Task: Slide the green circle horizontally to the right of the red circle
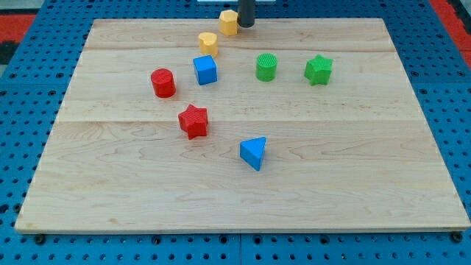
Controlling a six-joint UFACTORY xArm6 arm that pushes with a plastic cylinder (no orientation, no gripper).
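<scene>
The green circle (266, 67) stands on the wooden board (353, 169) in the upper middle. The red circle (163, 82) stands to its left, slightly lower in the view, with the blue cube (205, 70) between them. My tip (246, 25) is at the view's top edge of the board, right beside a yellow hexagon block (229, 22). The tip is above and a little left of the green circle, well apart from it.
A green star (319, 70) sits just right of the green circle. A second yellow block (208, 43) lies above the blue cube. A red star (193, 121) and a blue triangle (254, 152) lie lower, near the middle.
</scene>
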